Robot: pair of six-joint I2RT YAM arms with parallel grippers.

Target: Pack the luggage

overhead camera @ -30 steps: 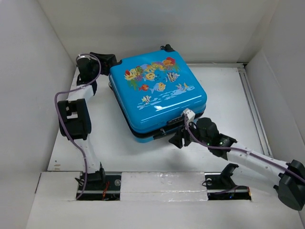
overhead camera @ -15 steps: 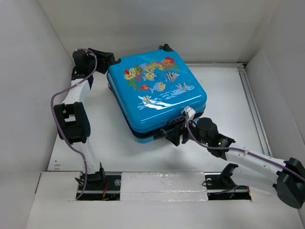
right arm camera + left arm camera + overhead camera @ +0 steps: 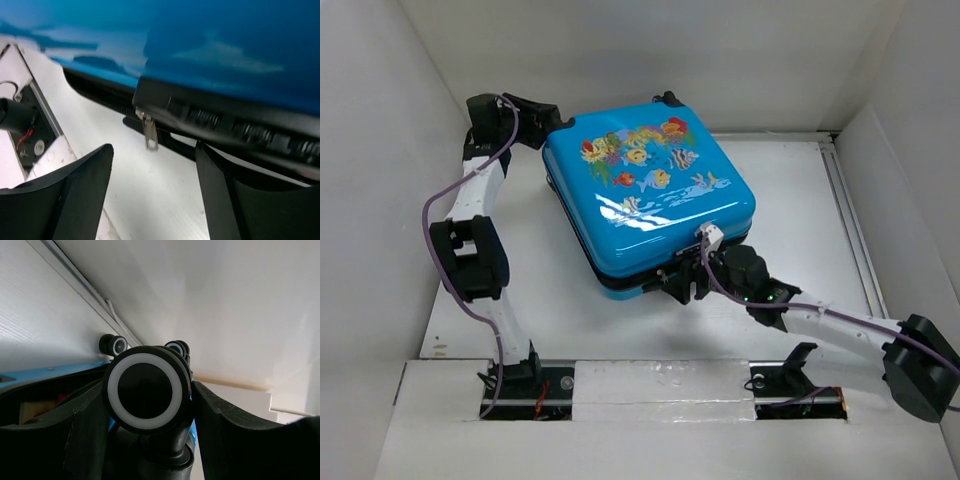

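The luggage [image 3: 650, 190], a bright-blue fish-print suitcase, lies tilted on the table with its far left corner raised and its lid down. My left gripper [image 3: 542, 122] is at its far left corner. In the left wrist view its fingers [image 3: 235, 432] press both sides of a black wheel with a white ring [image 3: 147, 390]. My right gripper [image 3: 682, 284] is at the near edge, open. In the right wrist view a silver zipper pull [image 3: 149, 132] hangs from the black zipper band [image 3: 235, 127] just ahead of the open gripper [image 3: 154, 160], untouched.
White walls close in the table on the left, back and right. A metal rail [image 3: 850, 220] runs along the right side. Two more suitcase wheels [image 3: 114, 345] show behind the held one. The arm bases [image 3: 530, 385] sit at the near edge.
My left arm has drawn back toward the far left corner and the suitcase has shifted slightly left with it. My right gripper has moved left along the near edge.
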